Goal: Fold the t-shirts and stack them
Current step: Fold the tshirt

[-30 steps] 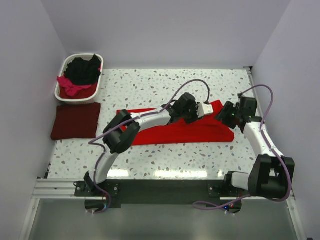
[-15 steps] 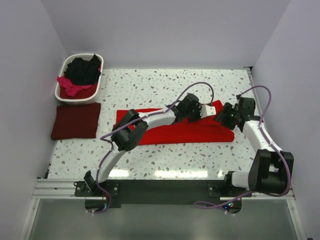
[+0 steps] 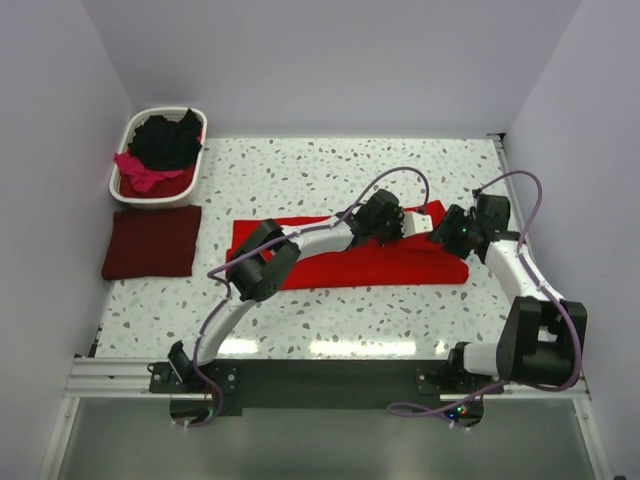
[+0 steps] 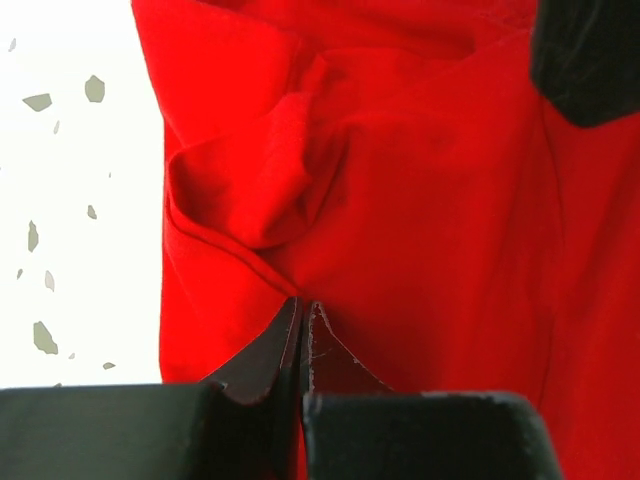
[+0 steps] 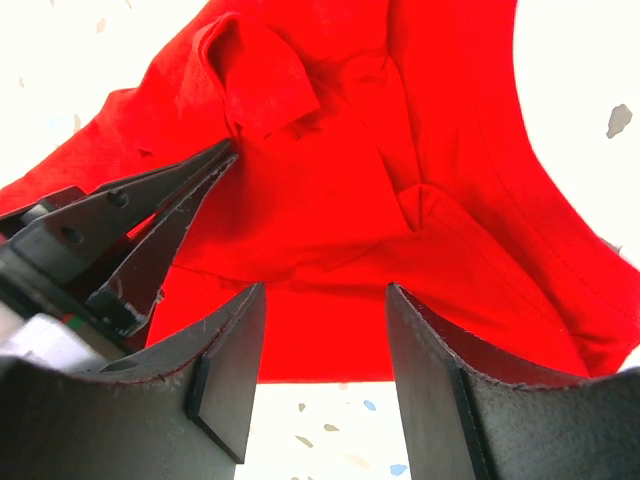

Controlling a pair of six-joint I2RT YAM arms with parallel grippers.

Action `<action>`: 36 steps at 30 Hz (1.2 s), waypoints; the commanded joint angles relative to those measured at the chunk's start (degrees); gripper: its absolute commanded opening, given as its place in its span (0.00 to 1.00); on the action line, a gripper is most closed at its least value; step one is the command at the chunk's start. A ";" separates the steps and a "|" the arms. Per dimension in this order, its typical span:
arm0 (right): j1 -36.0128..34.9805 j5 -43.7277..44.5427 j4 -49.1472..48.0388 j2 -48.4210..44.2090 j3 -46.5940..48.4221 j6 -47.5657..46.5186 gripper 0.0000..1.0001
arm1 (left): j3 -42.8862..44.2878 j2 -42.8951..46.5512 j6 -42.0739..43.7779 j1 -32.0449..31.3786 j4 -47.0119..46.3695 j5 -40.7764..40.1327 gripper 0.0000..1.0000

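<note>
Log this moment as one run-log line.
stage: folding red shirt | left gripper: shut on a fold of it | right gripper: open, at its right end | maroon shirt: folded, next to basket

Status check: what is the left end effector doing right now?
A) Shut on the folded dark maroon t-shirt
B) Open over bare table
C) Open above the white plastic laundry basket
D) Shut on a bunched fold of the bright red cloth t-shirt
D: the left wrist view shows the left end effector pinched closed on a raised fold of the bright red cloth t-shirt.
</note>
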State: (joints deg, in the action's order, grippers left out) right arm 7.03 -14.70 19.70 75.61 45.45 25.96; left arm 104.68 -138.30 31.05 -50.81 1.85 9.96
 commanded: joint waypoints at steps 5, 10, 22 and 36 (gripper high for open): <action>-0.17 -0.07 -5.98 3.04 2.27 3.13 0.54 | -3.25 8.65 -0.37 -0.17 -8.70 -0.20 0.00; -0.26 -1.03 -9.59 7.08 3.41 6.12 0.53 | -5.63 12.08 -1.16 0.01 -10.37 0.24 0.00; -0.17 -2.44 -17.68 18.07 8.16 9.47 0.47 | -7.56 13.32 -2.74 0.45 -11.16 0.85 0.00; -0.17 -6.22 -18.30 24.67 10.18 7.62 0.42 | -7.39 11.74 -5.65 1.94 -13.27 1.47 0.00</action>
State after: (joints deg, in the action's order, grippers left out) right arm 7.03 -19.42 4.16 99.81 53.41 34.48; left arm 97.17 -127.70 26.98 -49.47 -7.49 10.28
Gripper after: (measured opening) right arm 0.422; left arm 0.019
